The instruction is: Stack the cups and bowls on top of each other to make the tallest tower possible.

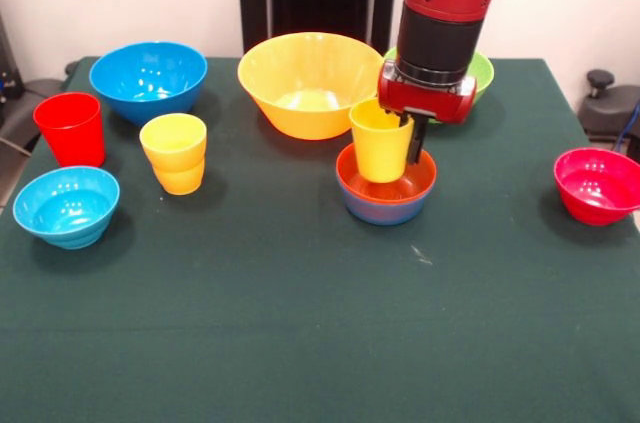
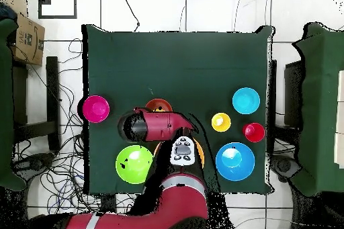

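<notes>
Tool (image 1: pixel 409 139) grips the rim of a yellow cup (image 1: pixel 380 141), which is held inside an orange-red bowl (image 1: pixel 386 186) nested in a blue bowl (image 1: pixel 384 210) near the middle of the tabletop (image 1: pixel 300 323). Remaining cups and bowls lie apart along the side edges and far edge.

A: Non-task items in view?
B: Green table (image 2: pixel 175 58); cardboard box (image 2: pixel 27 38) at one side; loose cables (image 2: pixel 64 166) on the tiled floor (image 2: pixel 168 8).
A: Front view?
B: Possibly a chair (image 1: pixel 612 103) beside the table.
</notes>
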### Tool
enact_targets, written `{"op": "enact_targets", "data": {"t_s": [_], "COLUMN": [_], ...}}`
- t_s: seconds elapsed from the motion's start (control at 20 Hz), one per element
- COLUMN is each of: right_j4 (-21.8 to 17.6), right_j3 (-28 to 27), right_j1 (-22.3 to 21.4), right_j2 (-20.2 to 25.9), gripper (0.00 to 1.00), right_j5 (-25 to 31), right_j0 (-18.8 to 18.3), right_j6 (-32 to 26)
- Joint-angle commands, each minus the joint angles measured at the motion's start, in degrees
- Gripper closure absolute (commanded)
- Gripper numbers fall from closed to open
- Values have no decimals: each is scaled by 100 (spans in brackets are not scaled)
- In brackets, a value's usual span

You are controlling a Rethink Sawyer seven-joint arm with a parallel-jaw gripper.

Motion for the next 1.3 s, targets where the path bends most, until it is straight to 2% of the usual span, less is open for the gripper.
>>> {"op": "enact_targets", "data": {"t_s": [0.05, 1.05, 1.1, 1.15, 1.3], "right_j4": [-415, -466, -467, -437, -411], "right_j3": [324, 285, 251, 244, 239], "right_j1": [191, 475, 496, 498, 495], "right_j2": [407, 208, 104, 66, 4], "gripper": [100, 100, 100, 0, 0], "right_j5": [-547, -839, -882, -883, -886], "right_j0": [-59, 53, 147, 199, 261], "right_j6": [329, 427, 475, 500, 543]}}
